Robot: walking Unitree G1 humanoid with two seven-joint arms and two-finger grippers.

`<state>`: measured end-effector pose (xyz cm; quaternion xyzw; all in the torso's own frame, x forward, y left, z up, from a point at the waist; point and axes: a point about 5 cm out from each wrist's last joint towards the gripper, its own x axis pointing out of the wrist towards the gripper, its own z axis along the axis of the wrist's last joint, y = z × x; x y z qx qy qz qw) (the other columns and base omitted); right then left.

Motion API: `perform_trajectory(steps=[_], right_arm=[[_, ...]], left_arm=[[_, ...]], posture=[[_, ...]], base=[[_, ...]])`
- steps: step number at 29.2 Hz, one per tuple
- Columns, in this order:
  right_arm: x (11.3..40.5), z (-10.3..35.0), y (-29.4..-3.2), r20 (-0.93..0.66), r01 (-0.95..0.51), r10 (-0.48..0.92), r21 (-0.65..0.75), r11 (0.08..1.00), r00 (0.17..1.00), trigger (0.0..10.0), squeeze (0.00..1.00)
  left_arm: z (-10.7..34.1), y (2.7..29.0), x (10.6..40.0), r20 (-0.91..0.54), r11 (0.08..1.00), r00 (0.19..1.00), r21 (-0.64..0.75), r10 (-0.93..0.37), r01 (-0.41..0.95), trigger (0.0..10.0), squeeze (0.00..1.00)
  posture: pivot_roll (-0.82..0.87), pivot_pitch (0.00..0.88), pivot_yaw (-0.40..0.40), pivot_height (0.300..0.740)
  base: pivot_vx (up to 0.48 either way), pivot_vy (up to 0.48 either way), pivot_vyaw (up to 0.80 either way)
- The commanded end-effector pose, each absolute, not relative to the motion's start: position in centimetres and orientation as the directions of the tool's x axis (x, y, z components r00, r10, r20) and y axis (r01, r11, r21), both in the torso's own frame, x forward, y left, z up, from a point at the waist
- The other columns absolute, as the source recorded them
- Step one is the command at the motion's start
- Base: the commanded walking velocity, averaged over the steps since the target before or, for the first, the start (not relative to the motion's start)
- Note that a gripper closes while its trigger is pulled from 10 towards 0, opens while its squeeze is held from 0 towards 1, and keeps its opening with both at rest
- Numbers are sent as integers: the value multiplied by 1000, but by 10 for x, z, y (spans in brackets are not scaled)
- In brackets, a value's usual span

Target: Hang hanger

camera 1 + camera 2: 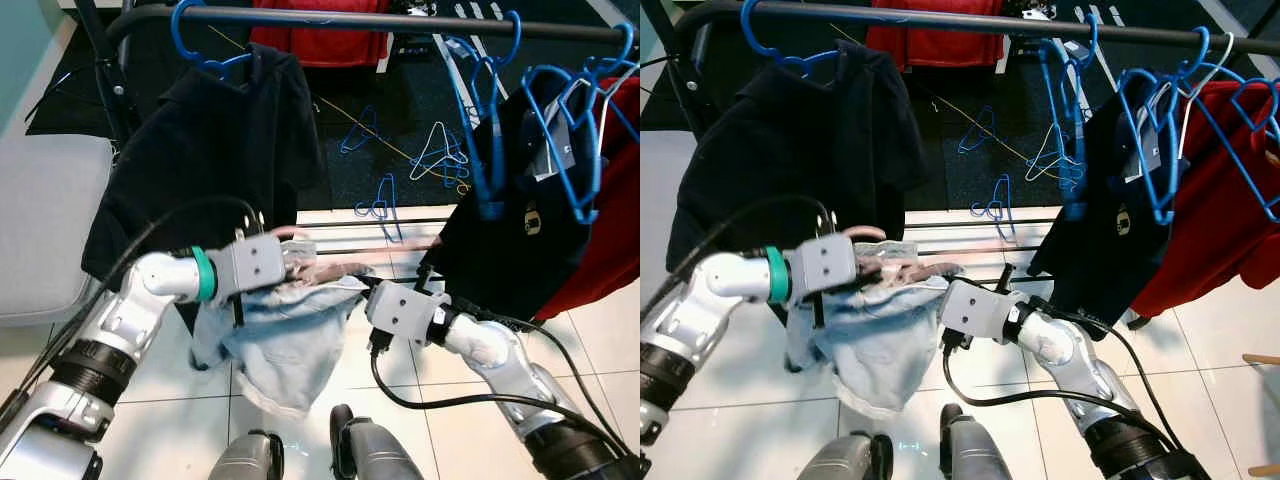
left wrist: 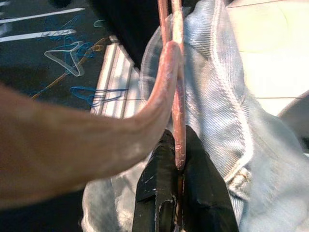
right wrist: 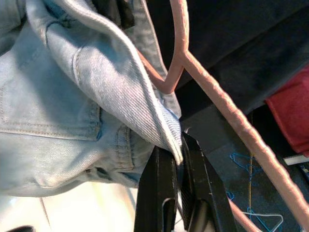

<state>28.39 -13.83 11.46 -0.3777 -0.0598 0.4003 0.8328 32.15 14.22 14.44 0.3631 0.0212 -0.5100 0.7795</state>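
A pink hanger (image 1: pixel 335 267) lies level in front of me, below the black clothes rail (image 1: pixel 380 20). A light blue denim garment (image 1: pixel 290 340) is draped over it and hangs down. My left gripper (image 1: pixel 300 263) is shut on the hanger's thin wire (image 2: pixel 179 111), with the denim (image 2: pixel 222 101) right beside it. My right gripper (image 1: pixel 366 288) comes in from the right, and its fingers (image 3: pixel 161 183) are shut on a folded edge of the denim (image 3: pixel 159 125). The hanger's pink arm (image 3: pixel 217 104) runs just past them.
On the rail hang a black shirt (image 1: pixel 215 150) on a blue hanger, several empty blue hangers (image 1: pixel 560 130), a black garment (image 1: pixel 520 240) and a red one (image 1: pixel 610 230). Loose hangers (image 1: pixel 440 150) lie on the dark mat. A grey seat (image 1: pixel 45 220) stands at the left.
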Motion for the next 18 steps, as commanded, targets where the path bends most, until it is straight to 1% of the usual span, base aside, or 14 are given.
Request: perform_trajectory(steps=[1,6,8,9,11,15,17,18], right_arm=[[278,116,-157,-242,-636,691,-663,394,681,10000,0],[272,114,-162,-281,-662,692,-651,372,665,10000,0],[267,115,-166,-303,-676,694,-645,355,653,10000,0],[267,115,-166,-303,-676,694,-645,355,653,10000,0],[264,119,-167,-312,-685,700,-643,343,643,10000,0],[261,121,-171,-328,-692,698,-642,330,637,10000,0],[261,121,-171,-328,-692,698,-642,330,637,10000,0],[260,122,-173,-332,-694,696,-640,329,637,10000,0]], left_arm=[[137,169,325,-455,264,531,527,-715,808,10000,0],[140,180,330,-451,303,568,533,-688,790,10000,0],[145,192,338,-438,355,631,559,-641,749,10000,0],[145,192,338,-438,355,631,559,-641,749,10000,0],[148,201,343,-435,389,668,571,-604,723,10000,0],[152,212,344,-434,408,689,577,-581,708,10000,0],[152,212,344,-434,408,689,577,-581,708,10000,0],[154,214,345,-422,427,696,570,-581,702,10000,0]], posture=[[-42,146,40,740],[-43,146,40,740],[-49,145,41,740],[-49,145,41,740],[-52,143,41,740],[-58,141,40,740],[-58,141,40,740],[-58,141,40,740]], base=[[0,0,0],[0,0,0],[0,0,0],[0,0,0],[0,0,0],[0,0,0],[0,0,0],[0,0,0]])
